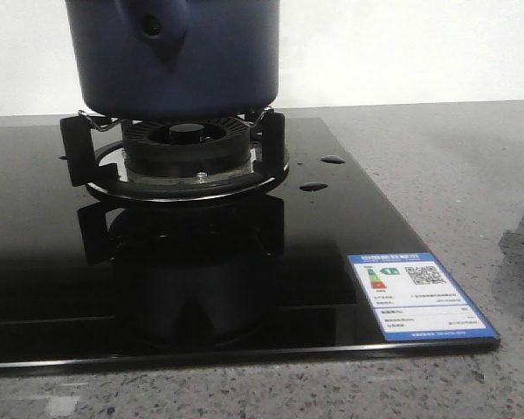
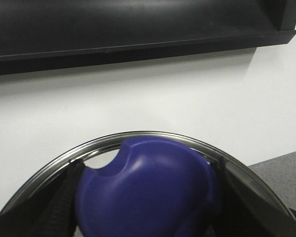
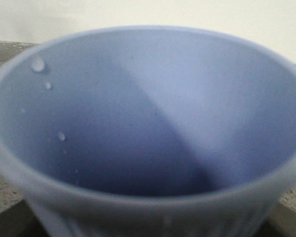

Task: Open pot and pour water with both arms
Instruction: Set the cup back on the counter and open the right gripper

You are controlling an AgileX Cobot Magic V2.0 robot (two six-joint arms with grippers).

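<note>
In the front view you see the dark navy-blue pot [image 1: 173, 57] seated on the black trivet [image 1: 170, 148] of a gas burner [image 1: 188, 148], with its rounded handle tab [image 1: 155, 26] and the tab's small hole facing you; the top of the pot is cut off by the frame edge. The burner sits on a glossy black glass hob [image 1: 210, 279], which reflects the trivet and pot. A blue-bordered energy label [image 1: 417, 295] is stuck at the hob's near right corner, and the hob lies on a grey speckled countertop [image 1: 472, 175] against a white wall [image 1: 402, 48]. Of the arms, only a dark tip of the right gripper shows in this view, at the right edge. In the left wrist view you find a blue lid knob [image 2: 148, 190] filling the lower centre, with a steel rim [image 2: 138, 136] arcing just behind it. Dark shapes stand close on either side of the knob and appear to be the fingers [image 2: 59, 207] of the left gripper [image 2: 148, 217], closed against the knob; actual contact is not clearly resolved. A dark shelf [image 2: 138, 29] runs along the wall beyond. In the right wrist view a pale blue ribbed cup [image 3: 148, 128] fills the frame, upright, mouth open to the camera, with water droplets [image 3: 38, 64] on its inner wall. The right gripper is holding the cup, its dark fingers visible at the two bottom corners.
</note>
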